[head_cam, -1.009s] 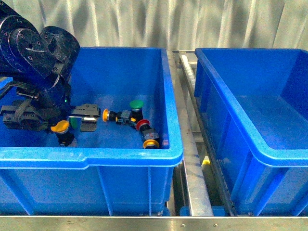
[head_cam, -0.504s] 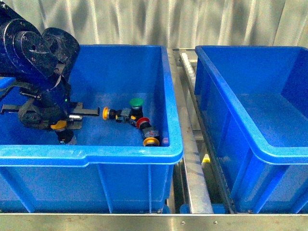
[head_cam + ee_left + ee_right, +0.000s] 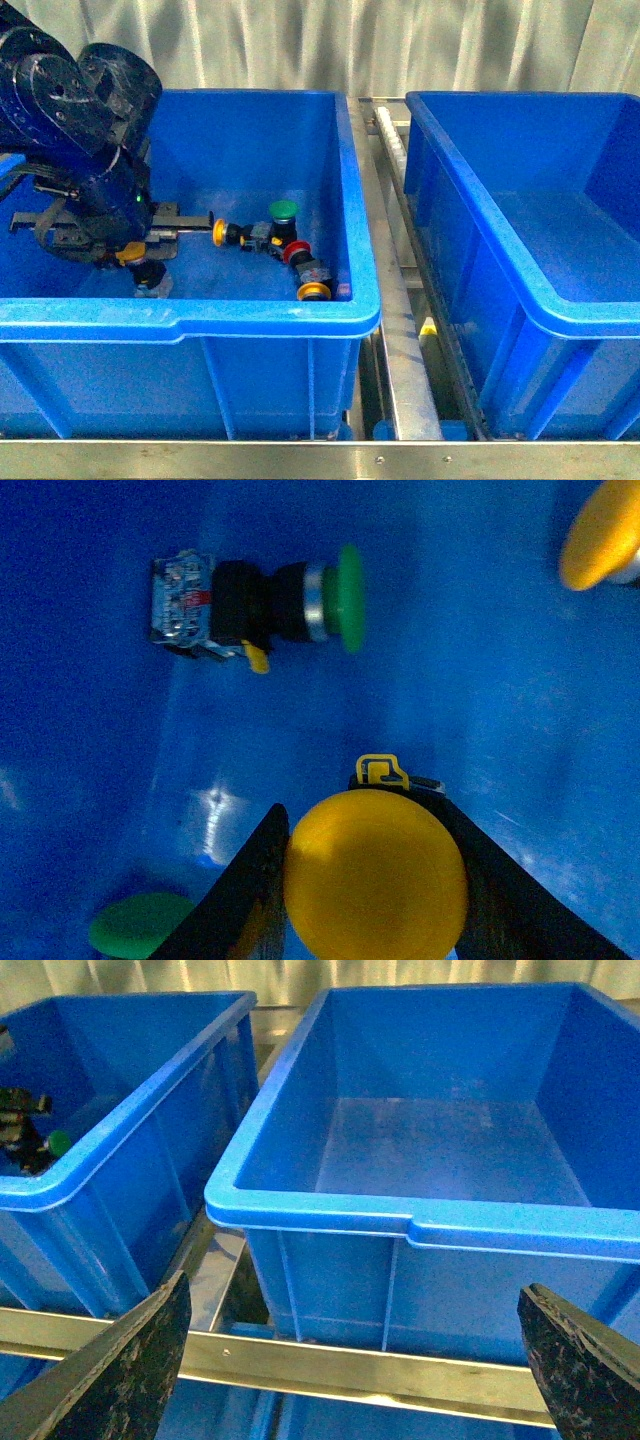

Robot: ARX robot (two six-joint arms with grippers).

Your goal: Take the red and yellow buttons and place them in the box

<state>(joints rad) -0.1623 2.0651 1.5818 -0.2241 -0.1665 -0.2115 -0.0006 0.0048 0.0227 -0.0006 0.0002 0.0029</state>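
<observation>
Left gripper (image 3: 375, 890) edged up inside left bin (image 3: 250, 325), jaws clamped on yellow button (image 3: 128, 256). Pick looks done; next: lift clear of wall, carry right to empty box (image 3: 560, 310). Right gripper (image 3: 352, 1300) spread wide.

The first yellow button (image 3: 375, 880) sits in the left pincer (image 3: 362, 820), apparently gripped. In the left bin (image 3: 200, 320) the second yellow button (image 3: 222, 233) lies on its side, with the red button (image 3: 293, 254) and third yellow button (image 3: 314, 291) just right of it, nearer the front. The box (image 3: 470, 230) stands to the right.
</observation>
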